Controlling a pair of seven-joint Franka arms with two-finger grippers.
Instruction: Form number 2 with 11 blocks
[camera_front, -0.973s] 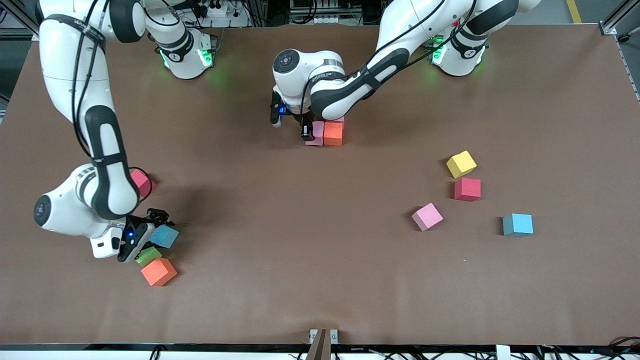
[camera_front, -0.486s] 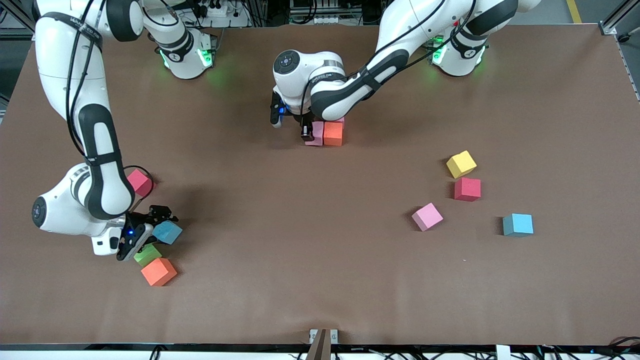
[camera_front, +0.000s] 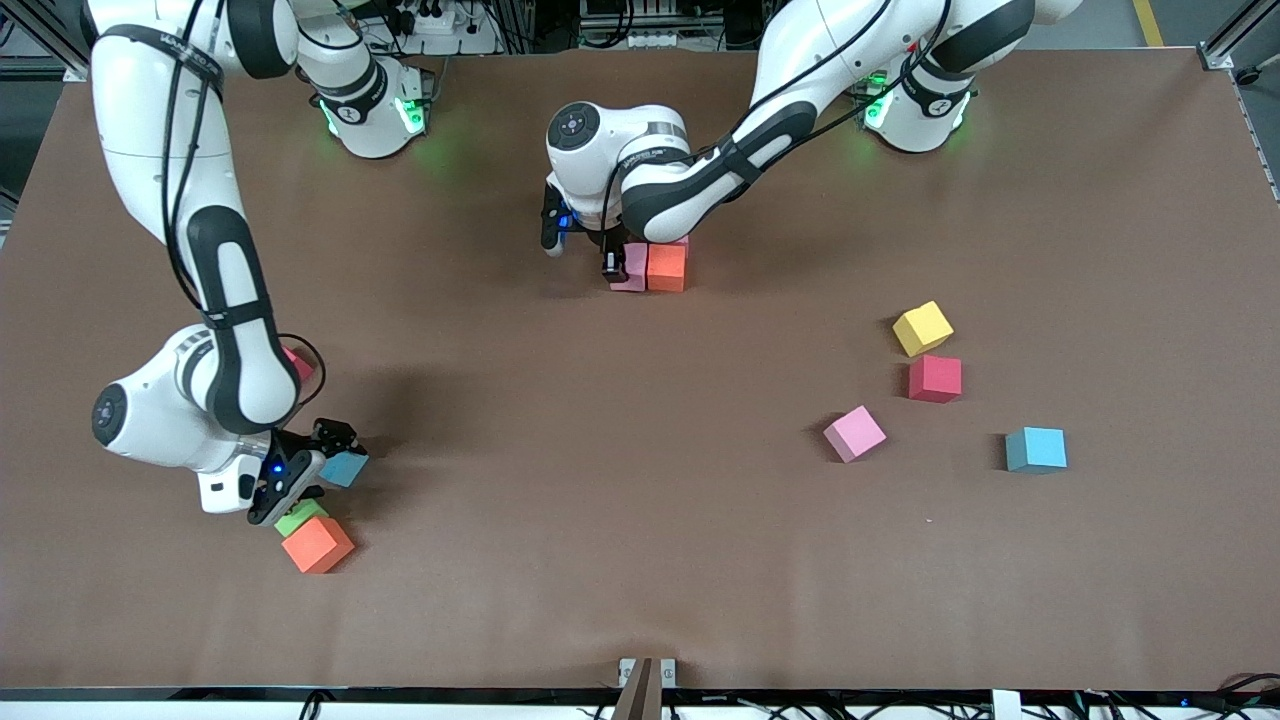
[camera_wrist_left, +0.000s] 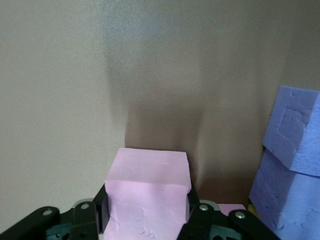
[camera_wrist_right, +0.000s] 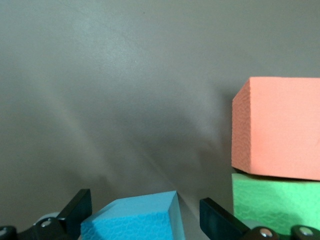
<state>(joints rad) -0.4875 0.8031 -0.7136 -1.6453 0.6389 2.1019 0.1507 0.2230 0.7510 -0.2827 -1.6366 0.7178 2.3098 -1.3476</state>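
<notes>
My right gripper (camera_front: 318, 462) is open at a light blue block (camera_front: 346, 468) near my table end; I am not holding it. My left gripper (camera_wrist_left: 150, 220) clamps the pink block (camera_wrist_left: 148, 200), pressing it flush against the orange block (camera_front: 666, 268).

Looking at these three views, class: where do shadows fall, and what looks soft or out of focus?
Front view: even light, soft arm shadows on the table. Left wrist view: dark shadow above the pink block; purple blocks look soft. Right wrist view: blue block blurs at the frame edge.
</notes>
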